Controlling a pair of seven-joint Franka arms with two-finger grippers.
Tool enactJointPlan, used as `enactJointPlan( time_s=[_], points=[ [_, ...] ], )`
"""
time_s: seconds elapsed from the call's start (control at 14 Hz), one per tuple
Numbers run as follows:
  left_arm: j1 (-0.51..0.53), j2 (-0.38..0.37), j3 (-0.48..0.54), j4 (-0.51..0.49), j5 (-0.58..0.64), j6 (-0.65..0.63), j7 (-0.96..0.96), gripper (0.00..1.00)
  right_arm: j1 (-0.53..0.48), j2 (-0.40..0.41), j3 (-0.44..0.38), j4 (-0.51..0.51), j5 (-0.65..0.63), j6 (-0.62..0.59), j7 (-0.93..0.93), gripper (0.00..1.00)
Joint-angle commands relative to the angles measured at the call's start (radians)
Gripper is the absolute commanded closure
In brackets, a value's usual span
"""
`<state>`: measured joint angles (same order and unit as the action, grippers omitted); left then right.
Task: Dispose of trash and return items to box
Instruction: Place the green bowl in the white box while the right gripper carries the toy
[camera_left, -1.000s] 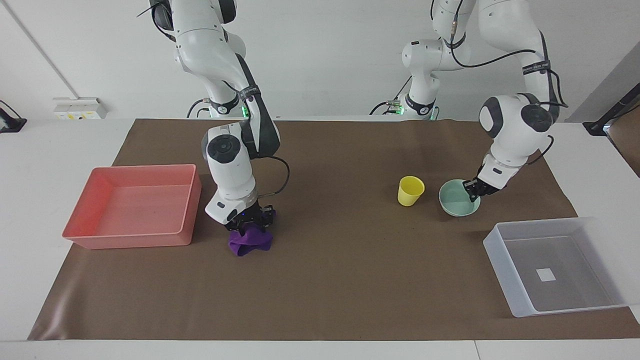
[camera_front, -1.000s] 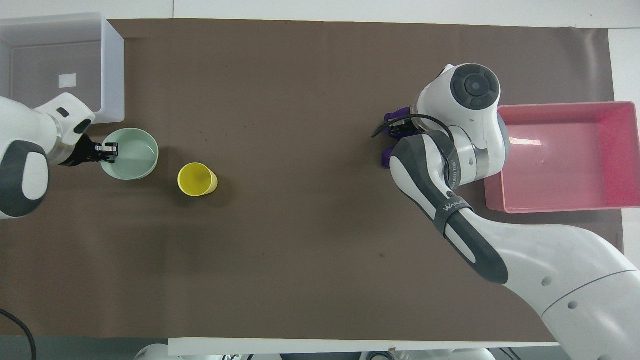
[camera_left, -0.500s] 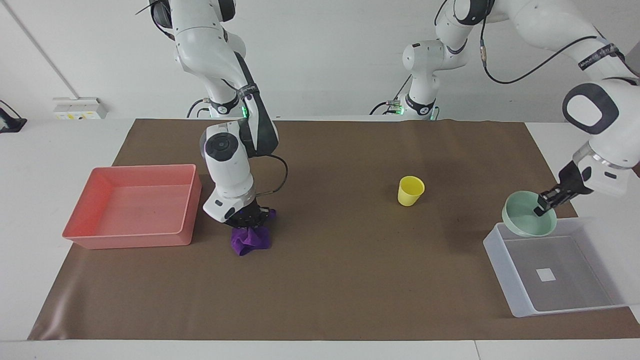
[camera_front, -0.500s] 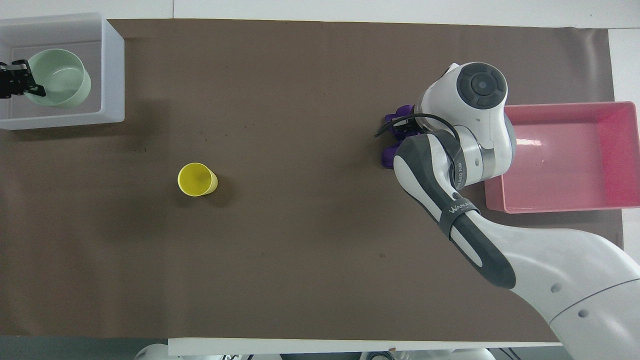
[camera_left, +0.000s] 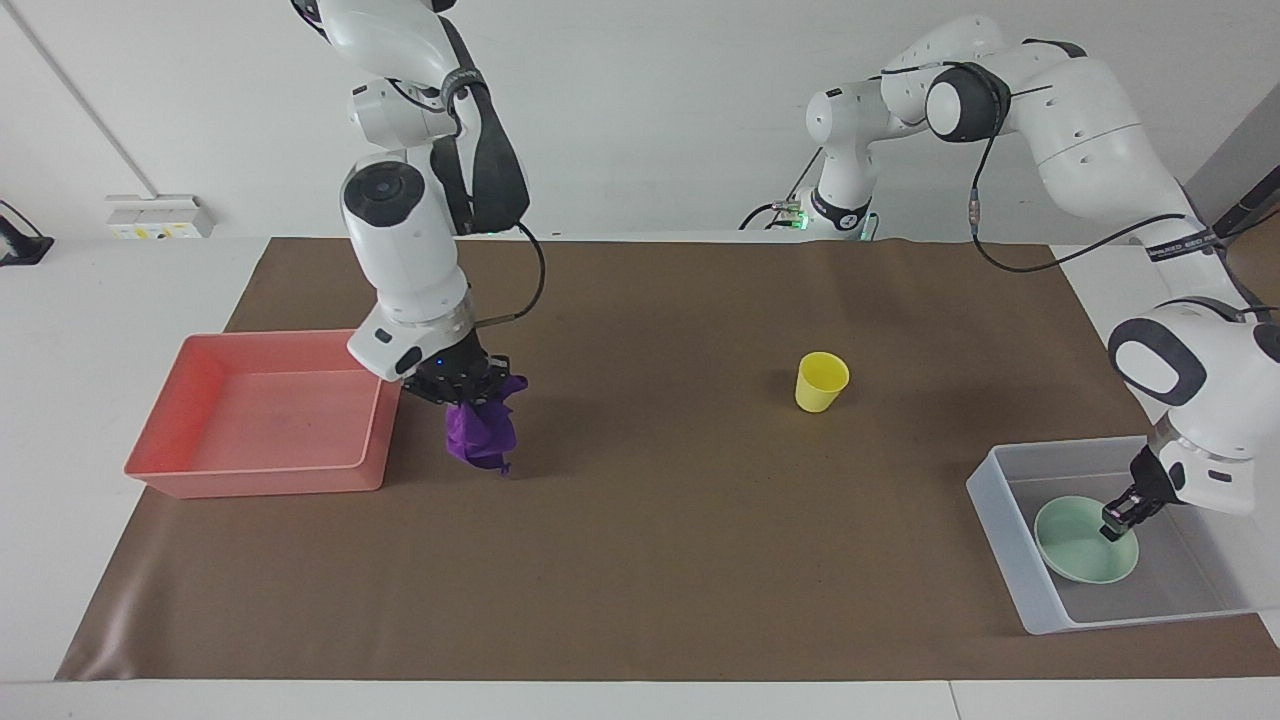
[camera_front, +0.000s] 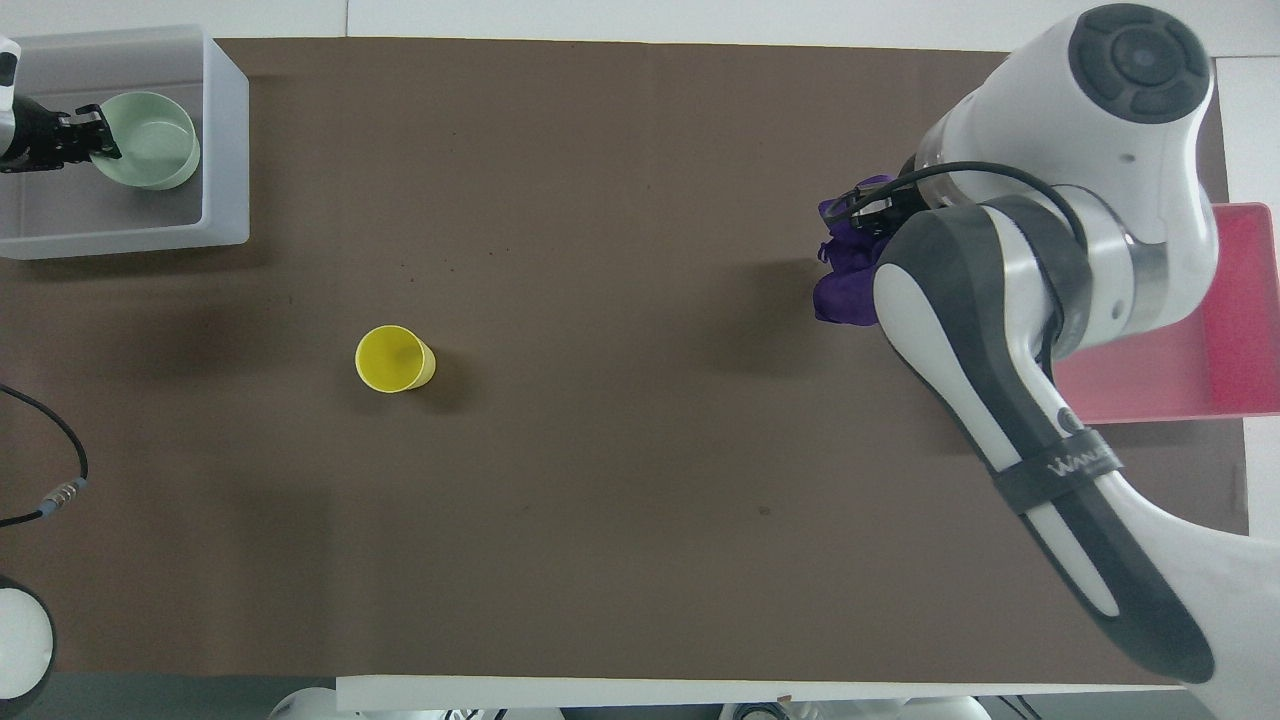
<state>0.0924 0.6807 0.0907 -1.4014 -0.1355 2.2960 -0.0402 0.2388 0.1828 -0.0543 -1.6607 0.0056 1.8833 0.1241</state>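
My right gripper (camera_left: 468, 388) is shut on the purple rag (camera_left: 482, 432), which hangs from it in the air over the mat, just beside the pink tray (camera_left: 262, 480). The rag also shows in the overhead view (camera_front: 843, 288), partly under the arm. My left gripper (camera_left: 1120, 520) is opening at the rim of the mint-green bowl (camera_left: 1078, 545), low inside the translucent box (camera_left: 1000, 500). In the overhead view the bowl (camera_front: 155, 155) sits in the box (camera_front: 226, 130) with the left gripper (camera_front: 88, 138) at its rim. The yellow cup (camera_left: 821, 381) stands upright on the mat.
The brown mat (camera_left: 660, 540) covers the table. The pink tray stands at the right arm's end and its inside is bare. The cup (camera_front: 394, 359) stands alone, nearer to the robots than the box. A cable (camera_front: 50, 470) hangs over the mat at the left arm's end.
My left gripper carried the bowl from the mat over the box rim and down into the box. My right gripper lifted the rag off the mat and moved toward the pink tray.
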Motion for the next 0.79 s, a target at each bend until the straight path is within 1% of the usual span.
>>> enactJointPlan(
  time_s=[0.0, 0.07, 0.14, 0.21, 0.29, 0.36, 0.43, 0.5, 0.64, 0.71],
  points=[
    [-0.013, -0.032, 0.004, 0.080, 0.025, -0.151, 0.002, 0.00, -0.084, -0.035, 0.004, 0.035, -0.031, -0.081, -0.099, 1.00],
    [-0.017, -0.055, 0.006, 0.097, 0.025, -0.217, 0.002, 0.00, -0.108, -0.051, 0.004, 0.035, -0.041, -0.099, -0.136, 1.00],
    [-0.026, -0.135, 0.000, 0.093, 0.028, -0.255, 0.000, 0.00, -0.134, -0.063, 0.004, 0.030, -0.048, -0.121, -0.171, 1.00],
    [-0.054, -0.201, 0.000, 0.055, 0.027, -0.292, -0.004, 0.00, -0.165, -0.072, 0.004, 0.018, -0.053, -0.127, -0.210, 1.00],
    [-0.094, -0.275, 0.003, -0.005, 0.036, -0.350, 0.000, 0.00, -0.200, -0.077, 0.005, 0.000, -0.055, -0.127, -0.248, 1.00],
    [-0.136, -0.350, 0.001, -0.068, 0.077, -0.416, -0.001, 0.00, -0.222, -0.086, 0.004, -0.011, -0.056, -0.130, -0.279, 1.00],
    [-0.178, -0.421, 0.000, -0.147, 0.092, -0.470, -0.007, 0.00, -0.233, -0.088, 0.002, -0.013, -0.059, -0.144, -0.290, 1.00],
    [-0.238, -0.490, 0.001, -0.248, 0.094, -0.477, -0.010, 0.00, -0.248, -0.088, 0.004, -0.011, -0.073, -0.157, -0.293, 1.00],
    [-0.339, -0.579, -0.003, -0.429, 0.096, -0.429, -0.010, 0.00, -0.260, -0.101, 0.004, -0.026, -0.098, -0.164, -0.304, 1.00],
    [-0.380, -0.631, -0.005, -0.544, 0.094, -0.327, -0.010, 0.00, -0.283, -0.109, 0.004, -0.055, -0.098, -0.149, -0.313, 1.00]
  ],
)
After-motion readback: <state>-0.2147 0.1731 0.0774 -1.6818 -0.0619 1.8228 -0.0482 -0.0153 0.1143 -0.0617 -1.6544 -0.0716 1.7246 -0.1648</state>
